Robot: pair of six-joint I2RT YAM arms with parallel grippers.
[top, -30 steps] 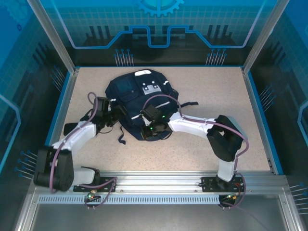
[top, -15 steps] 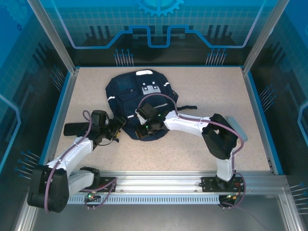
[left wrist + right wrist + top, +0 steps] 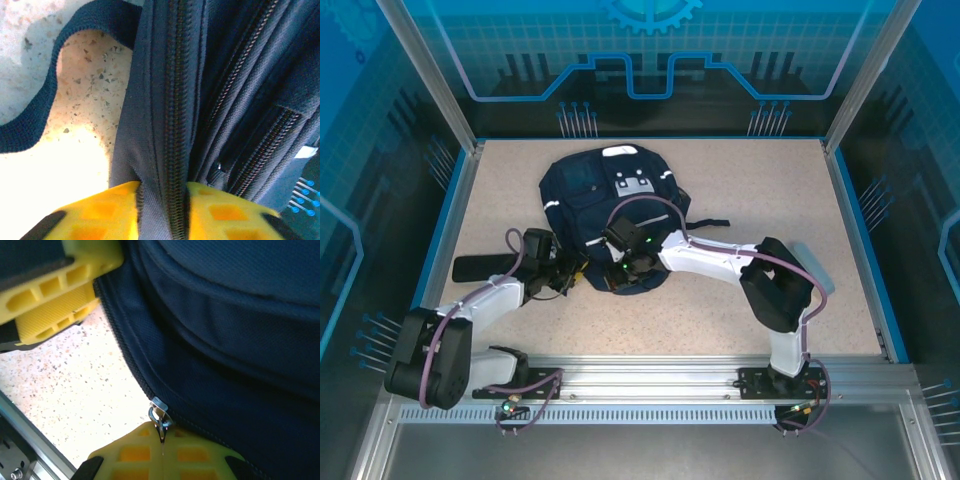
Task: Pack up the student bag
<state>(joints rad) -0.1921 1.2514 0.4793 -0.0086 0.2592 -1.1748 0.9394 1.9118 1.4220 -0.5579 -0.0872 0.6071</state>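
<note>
Tabletop (image 3: 770,200): beige speckled laminate, matte, evenly lit from above. Blue edging (image 3: 650,139) runs along the far, left and right sides. Aluminium posts (image 3: 428,75) rise at the far left and far right corners. Enclosure panels (image 3: 740,60): translucent blue, printed with a grid, circuit lines and a gear motif (image 3: 650,12) at far centre. Aluminium rail (image 3: 650,375) along the near edge, with a slotted strip (image 3: 650,412) just nearer.

A robot test cell in a lab: speckled table (image 3: 770,220) fenced by aluminium posts (image 3: 428,75) and blue tinted panels (image 3: 520,45).
</note>
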